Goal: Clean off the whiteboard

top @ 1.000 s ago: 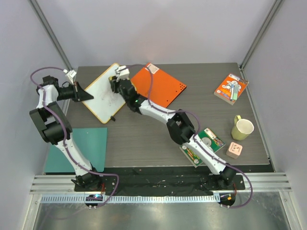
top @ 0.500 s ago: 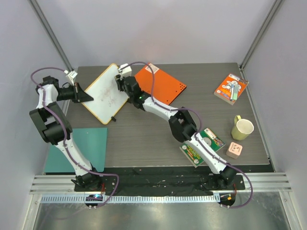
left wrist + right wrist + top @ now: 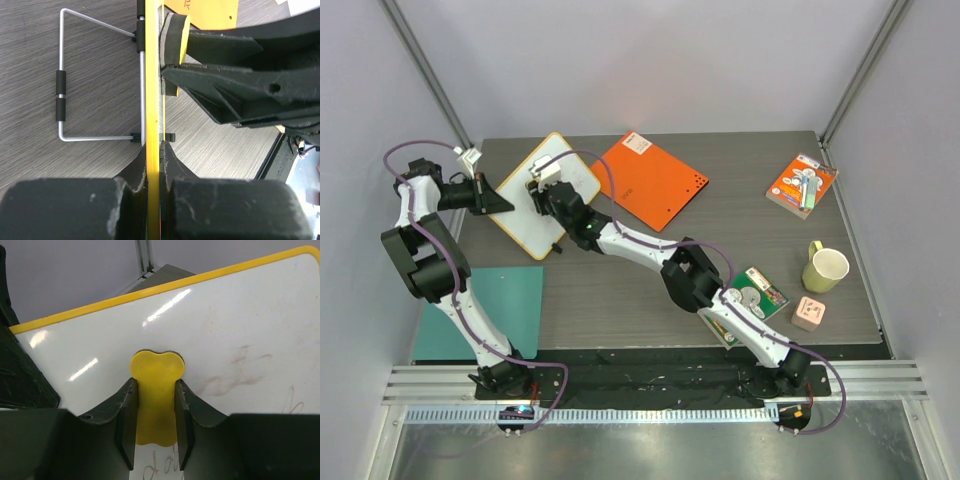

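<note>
Your left gripper is closed on the whiteboard, pinching its near-left edge; in the left wrist view the yellow rim runs edge-on straight out between the two fingers, with the board's face to their right and its back to their left; a wire stand hangs off that back side, over the wood-grain table.

Your right gripper is clamped on a yellow eraser, held upright between both fingers, its rounded top poking out past the fingertips; the eraser is pressed against the white face of the board, which fills the view ahead of the gripper; the board's yellow rim crosses above and beyond the eraser.

To the right of the eraser you have faint reddish-brown smears on the white; black pen strokes show just below the fingertips, and another stroke at the right edge of that view; the area ahead and left of the eraser looks clean and glossy.

From above, the right gripper sits over the middle of the board, just beside the left gripper's tip; the solid orange board lies to the right of both, flat on the table; whether the whiteboard's far edge touches the table, you cannot tell from these views.
</note>
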